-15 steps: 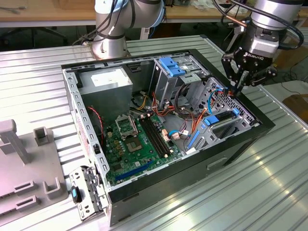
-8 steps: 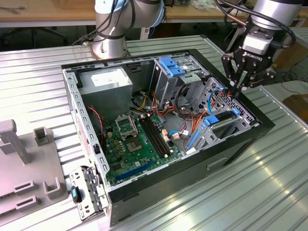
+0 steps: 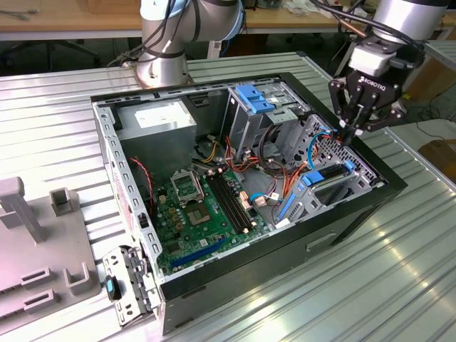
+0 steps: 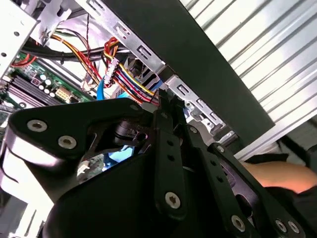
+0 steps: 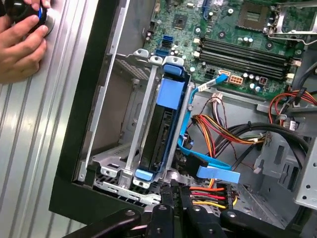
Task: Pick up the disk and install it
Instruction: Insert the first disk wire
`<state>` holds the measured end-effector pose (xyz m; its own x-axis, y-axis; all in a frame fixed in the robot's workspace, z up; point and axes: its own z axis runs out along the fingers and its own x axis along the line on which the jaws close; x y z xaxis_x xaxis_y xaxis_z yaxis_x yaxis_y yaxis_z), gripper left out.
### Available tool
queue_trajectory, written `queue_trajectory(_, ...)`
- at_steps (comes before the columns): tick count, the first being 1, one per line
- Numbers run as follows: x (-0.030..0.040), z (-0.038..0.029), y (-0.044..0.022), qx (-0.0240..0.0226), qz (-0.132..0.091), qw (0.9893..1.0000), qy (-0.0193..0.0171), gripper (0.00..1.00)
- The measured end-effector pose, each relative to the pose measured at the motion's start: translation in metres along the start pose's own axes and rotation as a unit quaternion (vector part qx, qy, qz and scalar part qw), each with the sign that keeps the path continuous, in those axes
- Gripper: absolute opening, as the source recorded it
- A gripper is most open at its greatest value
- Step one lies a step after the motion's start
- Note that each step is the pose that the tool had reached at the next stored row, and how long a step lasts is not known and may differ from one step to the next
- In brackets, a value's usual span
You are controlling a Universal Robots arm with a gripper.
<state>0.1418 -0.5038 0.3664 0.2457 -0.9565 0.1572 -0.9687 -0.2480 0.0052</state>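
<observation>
The open computer case (image 3: 249, 285) lies on its side on the ribbed metal table (image 3: 399, 285), its black wall rimming everything inside. Within it sit the green motherboard (image 3: 199, 214), a grey power supply (image 3: 157, 121) in the far corner, a grey drive cage topped by a blue bracket (image 3: 253, 97), and a tangle of red, orange and yellow cables (image 3: 274, 171). At the case's end on the exterior view's right stands a low metal bay (image 5: 124, 163), and the disk (image 5: 166, 119) is seated in it between the bay's rails, its blue frame running along the top and its dark body showing beneath; in the exterior view the disk (image 3: 329, 173) shows as a blue-edged slab just below the gripper (image 3: 347, 133). The gripper hangs right above that end of the disk with its fingers drawn close together and most likely something thin between them; whether the tips touch the disk is not clear. In the second wrist view the gripper (image 4: 166, 106) is seen from behind, its black linkages covering much of the case interior. In the first wrist view the gripper (image 5: 173, 191) is cut off at the frame edge, and a flat blue data cable (image 5: 210, 168) lies beside the bay. A person's hand (image 5: 20, 39) rests on a black knob on the table outside the case, partly cut off
</observation>
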Motion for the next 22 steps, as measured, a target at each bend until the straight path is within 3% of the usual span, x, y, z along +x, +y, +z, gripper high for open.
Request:
queue_trajectory(5,-0.0007,0.0000,0.0027,-0.0031,0.020,0.9998,-0.0001,0.17)
queue_trajectory(9,-0.0010,0.0000,0.0038,-0.0078,0.049,0.9988,-0.0003,0.17)
queue_trajectory(12,-0.0010,0.0001,0.0037,-0.0082,0.058,0.9983,-0.0051,0.17)
queue_trajectory(14,-0.0012,0.0007,0.0037,-0.0098,0.071,0.9974,-0.0070,0.17)
queue_trajectory(19,-0.0010,0.0026,0.0038,-0.0145,0.101,0.9948,-0.0071,0.17)
queue_trajectory(20,0.0005,0.0039,0.0042,-0.0160,0.111,0.9936,-0.0070,0.17)
queue_trajectory(22,0.0049,0.0050,0.0054,-0.0168,0.116,0.9931,-0.0069,0.17)
